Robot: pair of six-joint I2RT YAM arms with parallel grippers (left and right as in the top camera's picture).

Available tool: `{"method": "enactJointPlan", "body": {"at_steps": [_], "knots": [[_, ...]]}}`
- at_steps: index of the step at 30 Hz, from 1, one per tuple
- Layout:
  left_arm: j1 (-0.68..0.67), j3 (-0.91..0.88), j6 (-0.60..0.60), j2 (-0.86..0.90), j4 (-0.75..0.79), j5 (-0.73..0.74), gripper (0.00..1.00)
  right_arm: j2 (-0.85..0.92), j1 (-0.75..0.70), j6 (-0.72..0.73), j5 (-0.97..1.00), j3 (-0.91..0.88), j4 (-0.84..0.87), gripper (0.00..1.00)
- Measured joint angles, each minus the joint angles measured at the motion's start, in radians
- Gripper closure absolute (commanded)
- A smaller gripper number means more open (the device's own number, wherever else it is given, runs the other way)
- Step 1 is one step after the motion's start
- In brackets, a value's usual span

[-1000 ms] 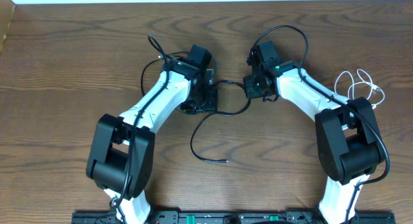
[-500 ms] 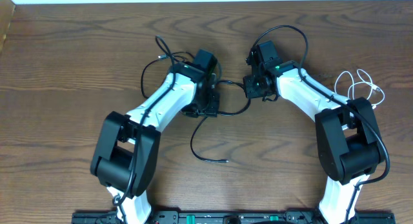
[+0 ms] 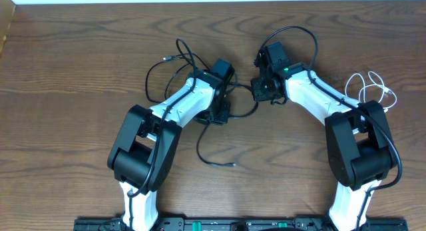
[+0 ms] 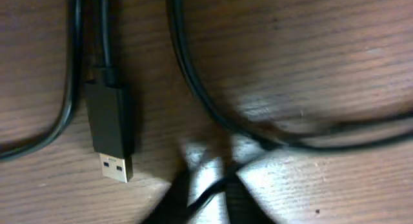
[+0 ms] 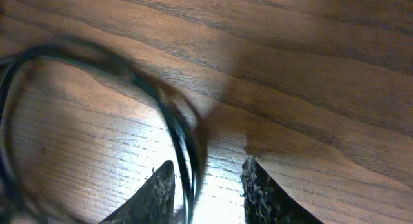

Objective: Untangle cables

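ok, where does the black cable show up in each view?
Overhead: the black cable loops at centre of the picture, its free end toward the bottom.
Left wrist: black cable curves from top centre to the right edge; a black USB plug lies at left.
Right wrist: black cable, blurred, arcs from the left and drops between the right gripper fingertips.
Shared landmark: the wood-grain table.

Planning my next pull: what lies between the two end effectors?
The overhead view shows only loops of the black cable spanning the gap between the left end effector and the right end effector, over bare wooden table.
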Motion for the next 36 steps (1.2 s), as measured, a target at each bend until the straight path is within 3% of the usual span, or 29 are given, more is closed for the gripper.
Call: {"method": "enactJointPlan", "body": {"at_steps": [5,11,21,32,36], "knots": [[-0.001,0.000,0.001,-0.003,-0.002,-0.002,0.92,0.000,0.000,0.000,-0.002,0.000,0.000,0.67],[-0.001,0.000,0.018,-0.089,-0.005,-0.006,0.92,0.000,0.000,0.004,-0.026,0.000,0.003,0.50],[-0.012,0.000,0.084,-0.308,-0.015,0.002,0.92,0.000,0.000,0.003,-0.045,0.000,0.011,0.33],[-0.019,0.000,0.129,-0.480,0.036,0.007,0.93,0.000,-0.015,0.018,-0.065,0.000,0.011,0.25],[-0.019,0.000,0.129,-0.582,0.079,0.009,0.92,0.000,-0.061,0.028,-0.175,0.000,0.013,0.23]]}}
